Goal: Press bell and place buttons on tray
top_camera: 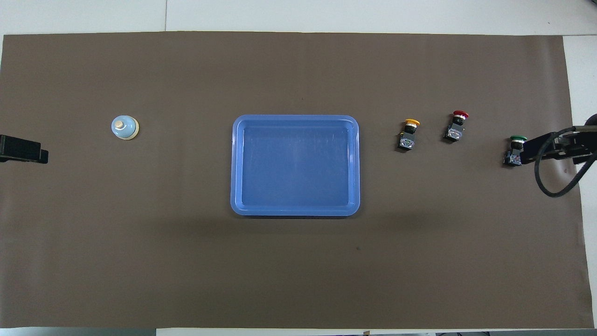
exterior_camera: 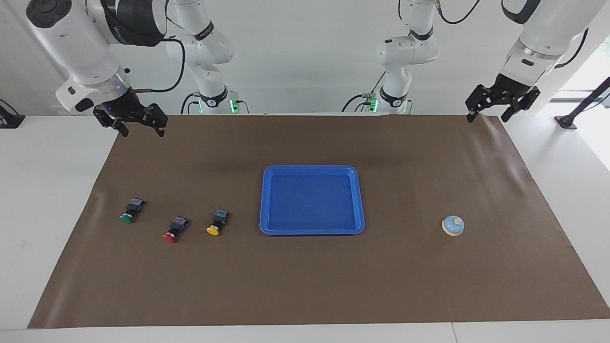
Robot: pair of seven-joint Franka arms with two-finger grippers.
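Note:
The light blue bell (exterior_camera: pixel 452 226) (top_camera: pixel 124 127) stands on the brown mat toward the left arm's end. The empty blue tray (exterior_camera: pixel 312 231) (top_camera: pixel 295 212) lies mid-table. Toward the right arm's end the yellow button (exterior_camera: pixel 214 229) (top_camera: pixel 409 133), red button (exterior_camera: pixel 169 236) (top_camera: pixel 457 123) and green button (exterior_camera: pixel 127 218) (top_camera: pixel 514 149) lie in a row. My left gripper (exterior_camera: pixel 487 116) hangs open and empty, high over the middle of the mat's end on the left arm's side. My right gripper (exterior_camera: pixel 143 132) is open and empty over the middle of the mat's other end; from overhead it overlaps the green button.
The brown mat (exterior_camera: pixel 305 286) covers most of the white table (exterior_camera: pixel 47 190). A black cable (top_camera: pixel 555 186) loops from the right arm over the mat's end. Both arm bases stand at the robots' edge of the table.

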